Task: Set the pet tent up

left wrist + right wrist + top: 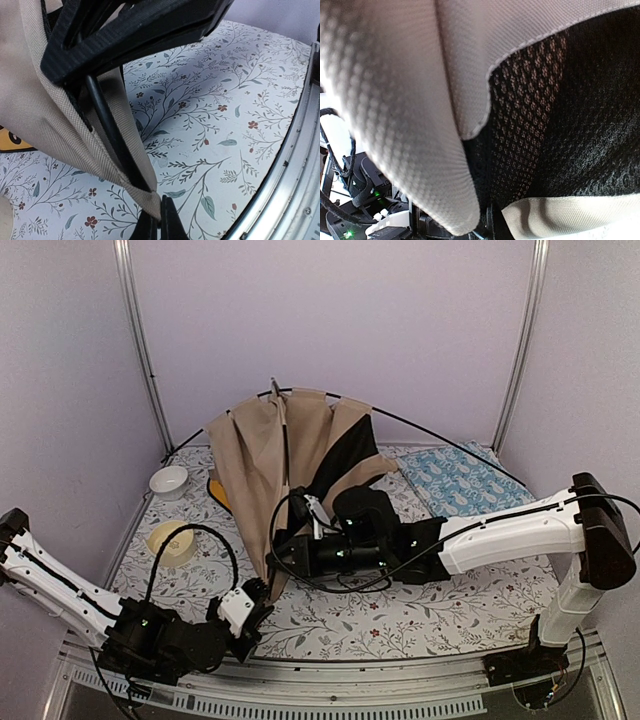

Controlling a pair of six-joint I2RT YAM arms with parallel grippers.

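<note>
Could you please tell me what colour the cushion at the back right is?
The cushion is light blue with small white figures, seen best in the top external view.

The large tan canvas pet tent [255, 465] stands half-raised just left of the blue patterned cushion [460, 485]. Its cloth is gathered in tall vertical folds that narrow to a low corner on the side away from the cushion. One thin black pole [430, 430] arcs over the top and slopes down over the cushion's back right corner; another runs upright through the folds. The black mesh lining [350, 455] shows on the flap facing the cushion. The low corner's hem [125, 175] is pinched in the closed left end effector [160, 225].
</note>
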